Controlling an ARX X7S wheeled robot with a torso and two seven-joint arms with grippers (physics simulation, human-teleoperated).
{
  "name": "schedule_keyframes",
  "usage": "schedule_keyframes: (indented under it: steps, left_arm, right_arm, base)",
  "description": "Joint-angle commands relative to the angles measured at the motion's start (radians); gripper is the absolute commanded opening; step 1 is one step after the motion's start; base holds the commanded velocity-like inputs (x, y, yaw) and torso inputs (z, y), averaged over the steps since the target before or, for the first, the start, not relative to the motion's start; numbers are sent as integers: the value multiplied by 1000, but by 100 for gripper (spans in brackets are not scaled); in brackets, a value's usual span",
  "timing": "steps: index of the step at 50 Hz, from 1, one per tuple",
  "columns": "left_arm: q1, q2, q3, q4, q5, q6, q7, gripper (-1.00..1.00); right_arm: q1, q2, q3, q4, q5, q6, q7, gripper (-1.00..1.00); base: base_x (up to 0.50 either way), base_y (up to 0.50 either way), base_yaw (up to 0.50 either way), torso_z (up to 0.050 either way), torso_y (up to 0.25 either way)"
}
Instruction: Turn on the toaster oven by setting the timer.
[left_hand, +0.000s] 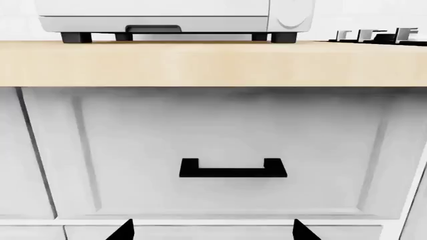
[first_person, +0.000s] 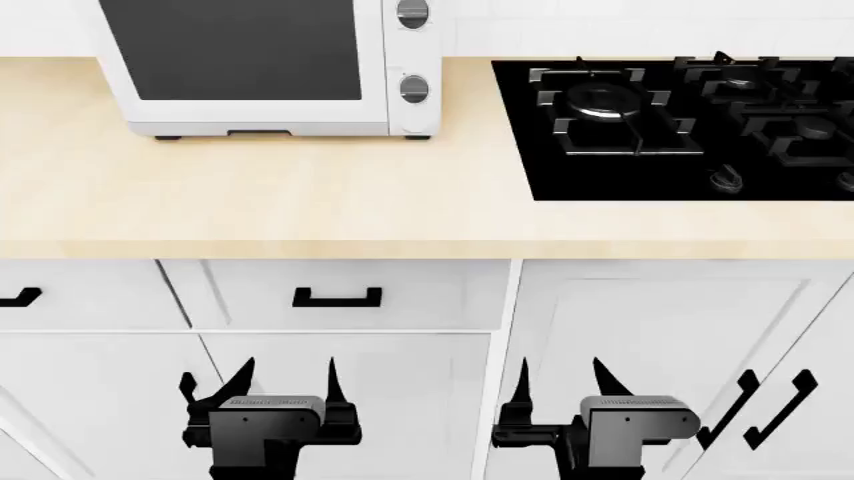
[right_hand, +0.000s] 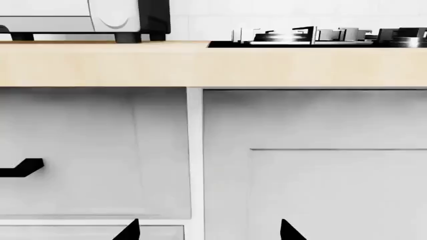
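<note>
- Toaster oven (first_person: 254, 65): white box with a dark glass door, standing on small black feet at the far left of the counter (first_person: 267, 190), well clear of both claws. In the left wrist view only the lower part of its front and its feet show (left_hand: 173, 20).
- Knobs: two round grey ones, upper knob (first_person: 414, 12) and lower knob (first_person: 415, 88), stacked on the white panel at the oven's right edge. Nothing touches them.
- Gas hob (first_person: 681, 120): black, with burner grates, set into the counter at the far right, just beside the oven with a strip of bare wood between.
- Counter: pale wood, its front edge running across above the cabinet fronts.
- Drawer (first_person: 334, 295): white front below the counter, left of centre, with a black bar handle (left_hand: 233, 169).
- Cabinet door (first_person: 667, 340): white, at the right, with black handles (first_person: 767, 405) near its right side.
- Left claw (first_person: 283, 378): low and near, in front of the cabinets below the drawer, its two black fingertips (first_person: 240, 378) spread apart, holding nothing.
- Right claw (first_person: 565, 378): low and near, right of the left claw, in front of the cabinet door, its fingertips (first_person: 611, 377) likewise apart, holding nothing.
</note>
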Motion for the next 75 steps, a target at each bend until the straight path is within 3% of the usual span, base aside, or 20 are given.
schedule_keyframes:
  steps: [1,18,21,23,29,37,47,52,56,60,63,68,72,75]
  left_arm:
    - [5,-17,20,4,-15,2,-16,100]
    - [3,-60,67,19,-52,-11,-66,100]
    - [-5,-74,66,121,-66,-111,-71,100]
    - [-13,-91,56,232,-90,-236,-70,100]
    - [-98,-141,34,540,-202,-617,-58,100]
    - [-262,-193,14,776,-252,-897,-88,100]
    - [-459,-190,-103,960,-381,-1224,-109,100]
    - [-590,-157,-230,1045,-495,-1453,-103,100]
    - [-685,-163,-359,1028,-707,-1569,-220,100]
    - [-745,-231,-404,952,-1014,-1569,-471,100]
    - [-807,-278,-415,881,-1215,-1566,-660,100]
    - [-864,-348,-388,792,-1366,-1559,-846,100]
    - [-927,-396,-351,747,-1407,-1549,-929,100]
    - [-901,-401,-325,727,-1361,-1517,-904,100]
  right_arm:
    - [4,15,-20,1,18,23,18,100]
    - [16,57,-61,-28,56,85,81,100]
    - [28,74,-67,-131,53,231,91,100]
    - [50,93,-58,-277,93,411,78,100]
    - [113,145,-28,-548,193,744,44,100]
    - [244,183,32,-734,257,1011,57,100]
    - [408,199,122,-844,341,1229,49,100]
    - [495,209,159,-894,375,1351,51,100]
    - [583,206,199,-914,404,1459,49,100]
    - [664,201,234,-928,441,1564,45,100]
    - [715,255,265,-859,682,1570,222,100]
    - [815,348,293,-689,1221,1568,659,100]
    - [874,365,276,-584,1390,1561,820,100]
    - [899,371,253,-533,1453,1549,885,100]
  base:
    - [0,0,0,0,0]
    - [0,0,0,0,0]
    - [0,0,0,0,0]
    - [0,0,0,0,0]
    - [0,0,0,0,0]
    - [0,0,0,0,0]
    - [0,0,0,0,0]
    - [0,0,0,0,0]
    - [0,0,0,0,0]
    - [0,0,0,0,0]
    - [0,0,0,0,0]
    - [0,0,0,0,0]
    - [0,0,0,0,0]
    - [0,0,0,0,0]
